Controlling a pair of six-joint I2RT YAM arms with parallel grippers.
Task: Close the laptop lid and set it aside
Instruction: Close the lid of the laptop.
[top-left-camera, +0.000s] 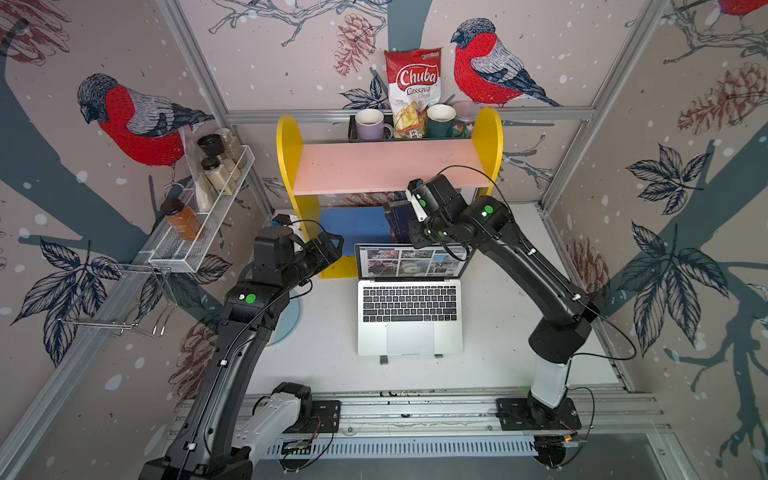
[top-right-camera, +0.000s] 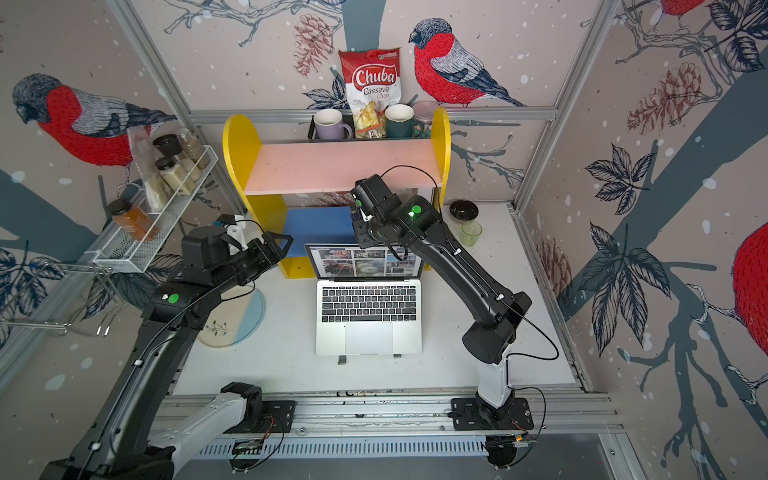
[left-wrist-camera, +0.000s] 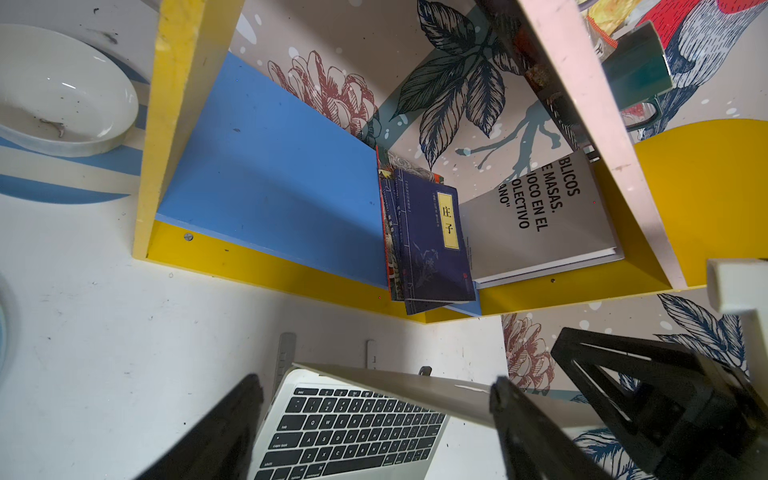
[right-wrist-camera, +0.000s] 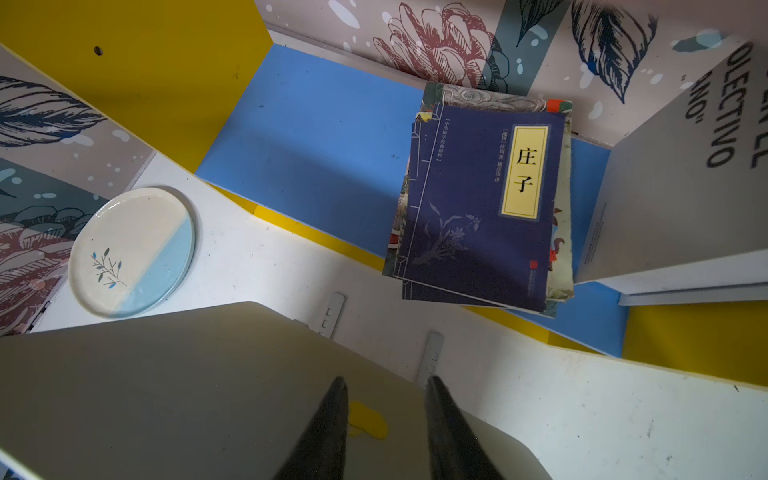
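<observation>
The silver laptop (top-left-camera: 409, 316) (top-right-camera: 368, 316) stands open on a metal stand at the table's centre, keyboard (left-wrist-camera: 345, 428) showing. The laptop lid (top-left-camera: 411, 262) (top-right-camera: 365, 262) is tilted up with its screen lit. My right gripper (right-wrist-camera: 386, 382) hovers just behind the lid's top edge, over its plain silver back (right-wrist-camera: 166, 395). Its fingers (right-wrist-camera: 338, 399) stand a narrow gap apart with nothing between them. My left gripper (top-left-camera: 328, 249) (left-wrist-camera: 374, 386) is wide open beside the lid's left edge (left-wrist-camera: 395, 386), holding nothing.
Right behind the lid stands a yellow shelf (top-left-camera: 286, 166) with a blue board, books (right-wrist-camera: 478, 216) leaning inside. A plate (top-right-camera: 237, 316) lies left of the laptop, under my left arm. A green glass (top-right-camera: 471, 232) and a black bowl (top-right-camera: 463, 208) sit at the back right.
</observation>
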